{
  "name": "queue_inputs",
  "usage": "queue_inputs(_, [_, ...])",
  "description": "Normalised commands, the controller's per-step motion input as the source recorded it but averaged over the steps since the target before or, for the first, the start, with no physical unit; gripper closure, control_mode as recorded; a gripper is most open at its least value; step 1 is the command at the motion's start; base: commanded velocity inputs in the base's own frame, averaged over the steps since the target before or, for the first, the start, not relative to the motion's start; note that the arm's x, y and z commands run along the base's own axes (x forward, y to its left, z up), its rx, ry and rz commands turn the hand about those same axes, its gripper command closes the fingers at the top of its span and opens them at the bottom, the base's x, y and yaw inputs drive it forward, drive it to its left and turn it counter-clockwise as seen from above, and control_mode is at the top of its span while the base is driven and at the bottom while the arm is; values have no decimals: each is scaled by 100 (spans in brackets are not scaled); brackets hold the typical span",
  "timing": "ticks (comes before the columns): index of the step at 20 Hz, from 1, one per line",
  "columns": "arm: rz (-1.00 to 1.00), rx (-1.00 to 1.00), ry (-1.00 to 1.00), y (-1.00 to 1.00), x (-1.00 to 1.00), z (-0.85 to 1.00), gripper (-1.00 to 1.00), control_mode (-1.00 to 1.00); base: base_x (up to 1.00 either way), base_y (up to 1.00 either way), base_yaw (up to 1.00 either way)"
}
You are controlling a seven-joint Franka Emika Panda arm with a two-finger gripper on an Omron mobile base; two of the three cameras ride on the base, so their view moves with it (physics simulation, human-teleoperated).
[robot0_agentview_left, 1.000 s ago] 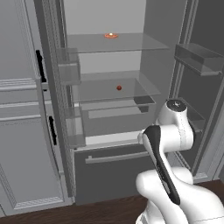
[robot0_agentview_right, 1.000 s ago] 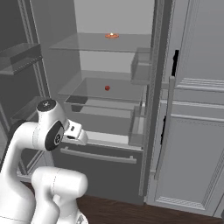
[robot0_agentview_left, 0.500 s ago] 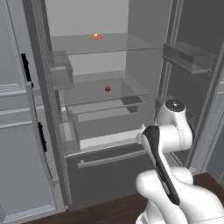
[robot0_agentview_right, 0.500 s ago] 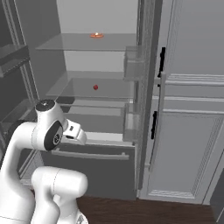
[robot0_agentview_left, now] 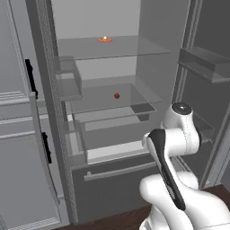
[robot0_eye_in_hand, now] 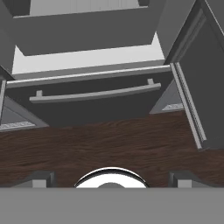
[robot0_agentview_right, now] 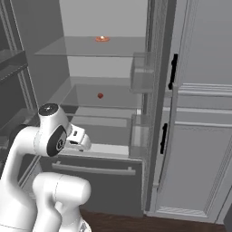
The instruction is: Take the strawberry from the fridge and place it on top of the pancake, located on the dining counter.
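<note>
The fridge point(robot0_agentview_left: 152, 67) stands open in front of me, pale grey inside with glass shelves. The strawberry point(robot0_agentview_left: 117, 95) is a small red dot on the middle shelf, also seen in the right base view point(robot0_agentview_right: 100, 95). My gripper point(robot0_eye_in_hand: 111, 177) points down at the floor before the fridge's bottom drawer point(robot0_eye_in_hand: 92, 109). It is open, with nothing between its fingertips point(robot0_eye_in_hand: 39, 178). My arm is folded low, well below and in front of the strawberry's shelf. The pancake and the dining counter are out of view.
A small orange thing point(robot0_agentview_left: 105, 39) lies on the top shelf. Both fridge doors stand open with door bins point(robot0_agentview_left: 204, 63) point(robot0_agentview_right: 142, 74). Grey panelled cabinets with black handles point(robot0_agentview_right: 172, 72) flank the fridge. The drawer's bar handle point(robot0_agentview_left: 121, 170) is shut against dark wood floor point(robot0_eye_in_hand: 109, 144).
The whole picture has shifted and the fridge looms larger, so the base has driven. The arm keeps its folded pose and the gripper stays open.
</note>
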Motion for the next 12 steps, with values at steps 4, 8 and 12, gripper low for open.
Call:
queue_inputs(4, [0,0,0,0,0,0,-100,100,51,26,7])
queue_inputs(8, [0,0,0,0,0,0,-100,100,54,7,12])
queue_inputs(12, [0,0,0,0,0,0,-100,100,49,0,11])
